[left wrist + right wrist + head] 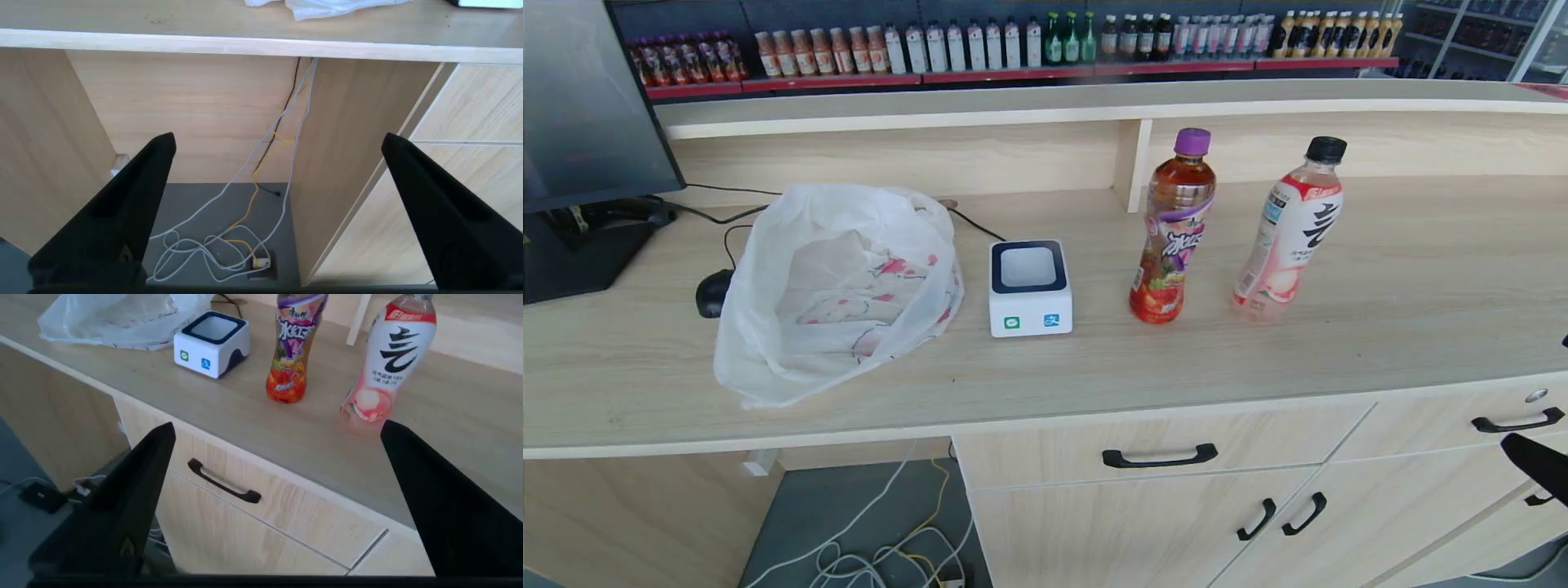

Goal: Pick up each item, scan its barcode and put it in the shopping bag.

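Bench [1339,351], light wood, with drawers under its right half.

- White plastic shopping bag [752,327] lies slumped on the bench's left part, mouth open toward the camera.
- Barcode scanner [1030,286], a white box with a dark-framed window on top, sits just to the right of the bag.
- Purple-capped tea bottle [1174,229] stands upright to the right of the scanner, apart from it.
- Black-capped pink drink bottle [1286,233] stands upright near the tea bottle on its right, not touching it.
- Black mouse [712,292] is just left of the bag, and a dark monitor [588,98] is at the far left.

Left tool [278,212]: fingers spread wide and holding nothing. It sits below the bench edge, facing the open bay where cables [237,237] trail on the floor.

Right tool [278,498]: fingers spread wide and holding nothing. It sits low in front of the drawer front, facing both bottles and the scanner.
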You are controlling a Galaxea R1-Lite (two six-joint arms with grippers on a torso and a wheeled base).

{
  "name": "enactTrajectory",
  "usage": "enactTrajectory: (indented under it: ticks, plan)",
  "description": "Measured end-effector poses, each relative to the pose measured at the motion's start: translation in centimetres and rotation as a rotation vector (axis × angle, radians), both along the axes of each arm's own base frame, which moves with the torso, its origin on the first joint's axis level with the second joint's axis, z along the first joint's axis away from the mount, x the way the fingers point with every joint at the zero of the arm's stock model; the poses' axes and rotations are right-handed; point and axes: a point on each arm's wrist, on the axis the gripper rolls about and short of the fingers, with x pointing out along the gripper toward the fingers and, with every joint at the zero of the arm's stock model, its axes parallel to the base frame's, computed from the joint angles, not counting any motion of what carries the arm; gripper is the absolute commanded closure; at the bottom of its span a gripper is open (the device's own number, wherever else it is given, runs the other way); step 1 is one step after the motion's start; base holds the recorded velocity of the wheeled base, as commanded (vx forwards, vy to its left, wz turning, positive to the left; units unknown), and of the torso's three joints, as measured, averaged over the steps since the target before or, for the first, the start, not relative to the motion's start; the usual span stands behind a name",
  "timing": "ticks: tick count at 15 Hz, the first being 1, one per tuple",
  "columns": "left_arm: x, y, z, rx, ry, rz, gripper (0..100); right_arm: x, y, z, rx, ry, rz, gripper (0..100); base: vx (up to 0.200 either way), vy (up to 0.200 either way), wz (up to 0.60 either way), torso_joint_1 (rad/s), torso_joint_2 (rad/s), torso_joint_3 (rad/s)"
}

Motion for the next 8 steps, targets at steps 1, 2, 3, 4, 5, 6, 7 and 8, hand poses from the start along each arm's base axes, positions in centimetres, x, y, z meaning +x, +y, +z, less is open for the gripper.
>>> enactTrajectory:
  ticks: [1,2,3,4,5,6,7,8]
  plan:
    - [0.0,0.0,0.0,0.0,0.0,0.0,0,1.1,0.6,0.3,0.007,-0.019,0.023,0,0.0,0.0,0.0,0.0,0.0,0.0]
    - [0.0,0.0,0.0,0.0,0.0,0.0,0,2.4,1.3,0.4,0.015,-0.036,0.044,0,0.0,0.0,0.0,0.0,0.0,0.0]
    - [0.0,0.0,0.0,0.0,0.0,0.0,0,3.6,2.0,0.6,0.021,-0.048,0.064,0,0.0,0.0,0.0,0.0,0.0,0.0]
    - [0.0,0.0,0.0,0.0,0.0,0.0,0,5.0,2.8,0.6,0.025,-0.053,0.082,0,0.0,0.0,0.0,0.0,0.0,0.0]
    - [0.0,0.0,0.0,0.0,0.0,0.0,0,6.2,3.5,0.4,0.026,-0.048,0.078,0,0.0,0.0,0.0,0.0,0.0,0.0]
    - [0.0,0.0,0.0,0.0,0.0,0.0,0,7.3,4.1,0.1,0.029,-0.035,0.035,0,0.0,0.0,0.0,0.0,0.0,0.0]
    - [0.0,0.0,0.0,0.0,0.0,0.0,0,8.2,4.6,-0.2,0.029,-0.019,0.002,0,0.0,0.0,0.0,0.0,0.0,0.0]
    - [0.0,0.0,0.0,0.0,0.0,0.0,0,8.9,5.1,-0.6,0.021,0.003,0.0,0,0.0,0.0,0.0,0.0,0.0,0.0]
